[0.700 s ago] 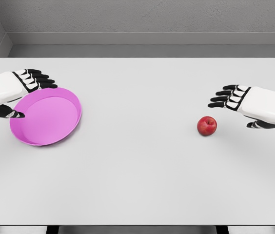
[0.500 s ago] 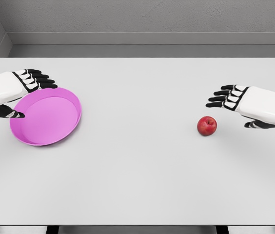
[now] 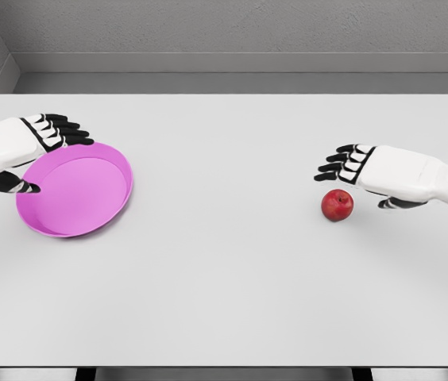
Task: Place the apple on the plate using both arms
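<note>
Apple [image 3: 337, 205], red, is seen on the white bench [image 3: 224, 270], right of centre, sitting free; nothing grips it. Right hand [image 3: 383, 171] is positioned just behind and above the apple, arm entering from the right edge. Its black fingers [image 3: 331, 167] are spread and extended twd the left, holding nothing; thumb is seen below the palm, just right of the apple. Contact w/ apple cannot be confirmed.

Pink plate [image 3: 75, 190] is located at the left of the bench, well apart from the apple; its far-right rim appears raised, i.e. slightly tilted. Left hand [image 3: 9, 151] is placed at the plate's far-left edge: fingers extended over the far rim, thumb on the near-left rim. Plate is not pinched btw thumb and fingers.
</note>
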